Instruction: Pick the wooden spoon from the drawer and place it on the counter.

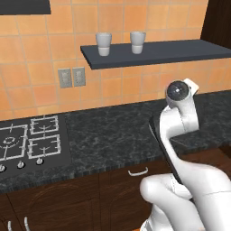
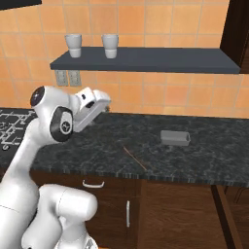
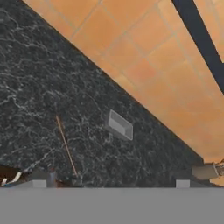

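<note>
Two fingers (image 3: 39,183) on the gripper (image 2: 104,105), are they apart or together? asks Ben.

Apart, says Ana. In the hand view they stand wide, one at each side, and there is nothing between them.

So where is the spoon (image 2: 134,158)?

It lies flat on the counter (image 2: 204,155). It looks like a thin tan line. In the right base view it is at about 5 o'clock from the gripper, and the two are apart.

Is the gripper touching the counter?

No. It hangs above it, and the hand tilts down.

What else is near the spoon?

A small grey box (image 2: 175,138), at about 2 o'clock from the spoon. It sits on the counter too, close to the orange wall tiles.

And up high?

A dark shelf (image 2: 146,61) with two white cups (image 2: 73,44), at about 12 o'clock from the gripper.

Is there a stove (image 1: 27,144)?

Yes, at 9 o'clock from the arm in the left base view. It sits in the counter.
</note>
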### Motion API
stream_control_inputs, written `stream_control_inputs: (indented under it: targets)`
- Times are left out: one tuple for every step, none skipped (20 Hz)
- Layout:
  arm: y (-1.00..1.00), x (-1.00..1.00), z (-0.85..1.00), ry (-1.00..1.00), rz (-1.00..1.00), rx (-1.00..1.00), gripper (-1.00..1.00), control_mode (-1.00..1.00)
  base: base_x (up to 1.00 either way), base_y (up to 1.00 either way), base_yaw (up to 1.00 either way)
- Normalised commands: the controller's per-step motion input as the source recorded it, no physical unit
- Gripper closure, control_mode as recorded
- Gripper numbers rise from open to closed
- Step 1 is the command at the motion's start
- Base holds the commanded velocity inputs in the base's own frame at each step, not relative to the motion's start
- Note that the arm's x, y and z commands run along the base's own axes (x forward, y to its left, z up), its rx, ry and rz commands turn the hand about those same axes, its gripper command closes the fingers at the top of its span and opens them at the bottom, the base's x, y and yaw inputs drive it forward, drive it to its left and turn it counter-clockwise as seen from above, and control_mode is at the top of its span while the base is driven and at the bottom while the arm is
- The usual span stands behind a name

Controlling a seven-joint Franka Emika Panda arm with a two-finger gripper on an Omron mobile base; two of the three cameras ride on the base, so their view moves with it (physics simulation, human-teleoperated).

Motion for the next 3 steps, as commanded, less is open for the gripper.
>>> stream_control_inputs:
  targets:
    - [0.00, 0.00, 0.00, 0.00, 0.00, 0.00, -1.00, -1.00, 0.00, 0.00, 0.00]
    - [0.00, 0.13, 0.00, 0.09, 0.00, 0.00, -1.00, -1.00, 0.00, 0.00, 0.00]
    - [0.00, 0.00, 0.08, -0.03, 0.00, 0.07, -1.00, -1.00, 0.00, 0.00, 0.00]
